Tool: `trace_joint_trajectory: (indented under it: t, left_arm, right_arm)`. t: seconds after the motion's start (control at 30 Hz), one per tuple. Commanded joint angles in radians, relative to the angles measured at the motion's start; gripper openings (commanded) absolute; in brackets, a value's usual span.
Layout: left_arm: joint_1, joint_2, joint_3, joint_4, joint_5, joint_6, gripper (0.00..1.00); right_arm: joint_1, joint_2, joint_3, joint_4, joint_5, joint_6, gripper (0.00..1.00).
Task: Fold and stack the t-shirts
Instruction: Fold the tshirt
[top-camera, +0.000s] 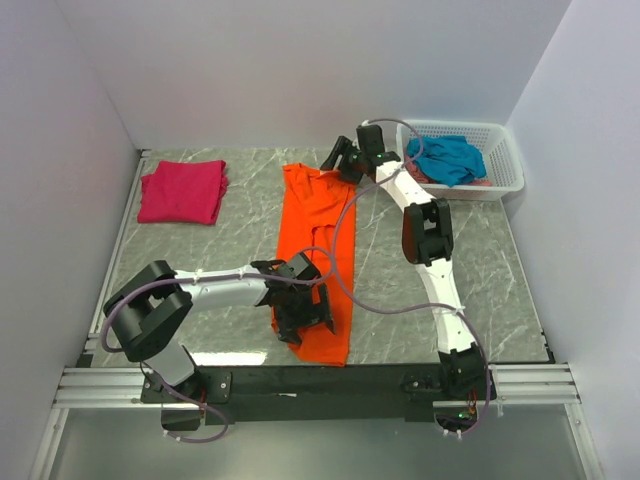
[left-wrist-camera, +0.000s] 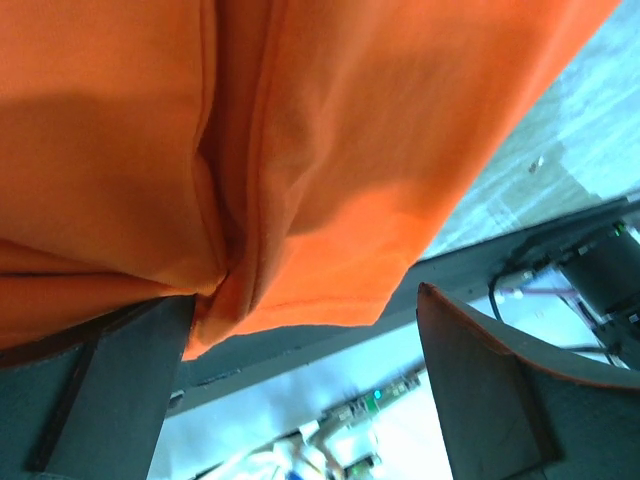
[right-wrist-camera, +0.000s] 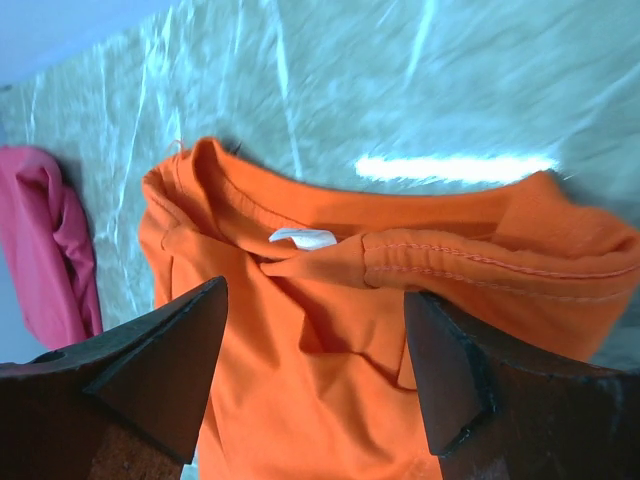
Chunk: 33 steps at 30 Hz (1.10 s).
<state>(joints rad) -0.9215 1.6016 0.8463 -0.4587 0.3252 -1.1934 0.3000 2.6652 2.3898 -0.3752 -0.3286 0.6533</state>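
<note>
- Your orange t-shirt (top-camera: 318, 230) lies in a long strip down the middle of the tabletop (top-camera: 230, 240). Its neck is at the far end and its bottom edge is at the near end.
- Your left hand (top-camera: 305, 322) sits at the near end of it, with its fingers (left-wrist-camera: 490, 380) wide apart. The bottom edge of the cloth lies between them and touches one finger, but nothing is pinched.
- Your right hand (top-camera: 340, 158) is at the far end, over the neck (you can see the little white label (right-wrist-camera: 302, 237) there). Its fingers are apart too — nothing is held.
- The pink t-shirt (top-camera: 182, 192) lies folded at the far left, well apart from the orange one.
- The teal t-shirt (top-camera: 445, 158) is bunched up in the white basket (top-camera: 500, 150) at the far right.
</note>
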Motion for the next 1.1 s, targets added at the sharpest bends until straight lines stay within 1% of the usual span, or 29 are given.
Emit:
trace_joint_trajectory:
  t: [0.0, 0.1, 0.27, 0.33, 0.37, 0.47, 0.5, 0.53, 0.57, 0.6, 0.63, 0.67, 0.7, 0.73, 0.77, 0.8, 0.83, 0.87, 0.9, 0.93, 0.97, 1.07]
  left_arm:
    - [-0.013, -0.040, 0.028, -0.070, -0.159, 0.034, 0.99]
    - [-0.014, -0.121, 0.014, -0.124, -0.189, 0.011, 0.99]
    - [-0.017, -0.244, -0.035, -0.218, -0.199, -0.023, 0.99]
    - [-0.019, -0.310, -0.076, -0.233, -0.198, -0.035, 0.99]
    - [-0.019, -0.328, -0.087, -0.241, -0.207, -0.046, 0.99]
    - [0.010, -0.379, -0.125, -0.261, -0.265, -0.060, 1.00]
    - [0.050, -0.394, -0.137, -0.265, -0.278, -0.063, 0.99]
    - [0.074, -0.403, -0.166, -0.273, -0.291, -0.067, 0.99]
    - [0.126, -0.414, -0.185, -0.268, -0.305, -0.074, 0.99]
    - [0.153, -0.449, -0.206, -0.247, -0.302, -0.068, 1.00]
    - [0.179, -0.469, -0.251, -0.221, -0.289, -0.061, 0.99]
    - [0.223, -0.508, -0.271, -0.160, -0.253, -0.052, 0.99]
    - [0.243, -0.526, -0.289, -0.131, -0.224, -0.040, 0.99]
    - [0.257, -0.541, -0.320, -0.106, -0.204, -0.029, 0.99]
    - [0.279, -0.552, -0.331, -0.095, -0.196, -0.020, 0.99]
    - [0.291, -0.563, -0.337, -0.106, -0.201, -0.011, 0.99]
    - [0.300, -0.563, -0.348, -0.115, -0.204, -0.002, 0.99]
    - [0.321, -0.559, -0.354, -0.118, -0.204, 0.020, 0.97]
    - [0.328, -0.552, -0.368, -0.104, -0.192, 0.034, 0.95]
    - [0.334, -0.548, -0.375, -0.091, -0.180, 0.041, 0.92]
    - [0.338, -0.531, -0.384, -0.074, -0.166, 0.054, 0.84]
    - [0.342, -0.493, -0.415, 0.009, -0.080, 0.087, 0.68]
  right_arm:
    - [-0.007, -0.007, 0.019, 0.059, -0.006, -0.007, 0.78]
    - [-0.010, -0.042, 0.035, 0.036, 0.005, -0.041, 0.79]
    - [-0.013, -0.154, 0.042, 0.021, 0.008, -0.092, 0.80]
    - [-0.013, -0.191, 0.019, 0.013, -0.003, -0.113, 0.81]
    - [-0.013, -0.238, 0.003, 0.012, -0.010, -0.132, 0.82]
    - [-0.007, -0.352, -0.107, -0.011, -0.024, -0.184, 0.85]
    - [0.004, -0.384, -0.182, -0.022, -0.007, -0.201, 0.87]
    - [0.010, -0.457, -0.226, -0.033, 0.002, -0.219, 0.88]
    - [0.016, -0.502, -0.280, -0.042, 0.019, -0.250, 0.88]
    - [0.037, -0.549, -0.414, -0.031, 0.075, -0.262, 0.89]
    - [0.047, -0.649, -0.493, -0.021, 0.101, -0.273, 0.89]
    - [0.057, -0.701, -0.571, 0.014, 0.134, -0.271, 0.89]
    - [0.066, -0.750, -0.724, 0.039, 0.155, -0.265, 0.89]
    - [0.079, -0.837, -0.795, 0.065, 0.166, -0.252, 0.89]
    - [0.083, -0.878, -0.863, 0.103, 0.158, -0.213, 0.89]
    - [0.090, -0.915, -0.983, 0.122, 0.145, -0.199, 0.88]
    - [0.106, -0.980, -1.041, 0.142, 0.131, -0.176, 0.88]
    - [0.116, -1.014, -1.095, 0.171, 0.146, -0.164, 0.87]
    - [0.132, -1.043, -1.186, 0.186, 0.158, -0.156, 0.87]
    - [0.145, -1.089, -1.222, 0.190, 0.169, -0.150, 0.87]
    - [0.169, -1.110, -1.251, 0.176, 0.201, -0.135, 0.87]
    - [0.201, -1.182, -1.340, 0.144, 0.264, -0.112, 0.87]
